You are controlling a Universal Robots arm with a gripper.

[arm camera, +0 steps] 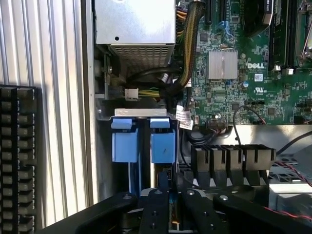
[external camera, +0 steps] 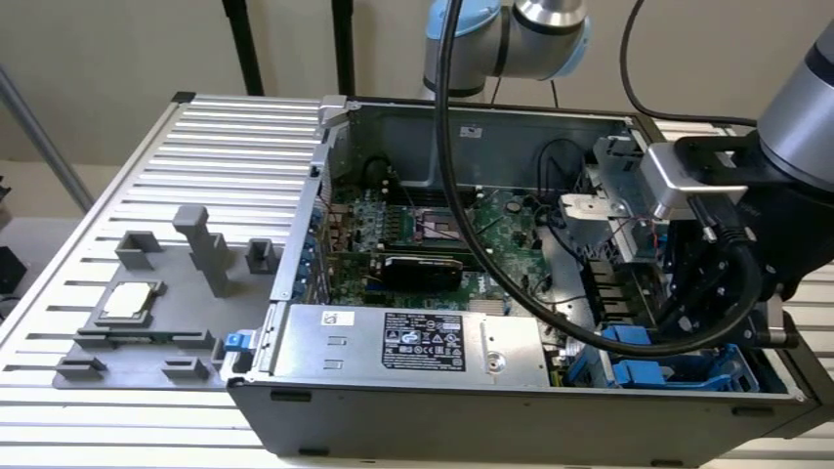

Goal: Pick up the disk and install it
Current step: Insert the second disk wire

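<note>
The disk [arm camera: 162, 142] stands on edge in the drive bay of the open computer case [external camera: 326, 166]; I see the bright blue end of its carrier. A second blue carrier [arm camera: 124, 141] sits in the slot right beside it, at the same depth. My gripper [arm camera: 169, 207] is in line with the disk, and its black fingers [arm camera: 155, 209] are drawn close together on the disk's near edge. In the exterior view, blue carrier parts [external camera: 639, 373] show in the case's corner nearest the camera on that view's right. The arm's wrist [external camera: 729, 195] hangs over them and covers the gripper.
A silver power supply with a black label [external camera: 417, 342] lies along the case's front. The green motherboard [external camera: 443, 225] fills the middle, with black cables [external camera: 573, 313] looping across it. A row of black connectors [arm camera: 229, 161] sits next to the bay. A grey fixture plate with a small chip [external camera: 131, 298] lies outside the case.
</note>
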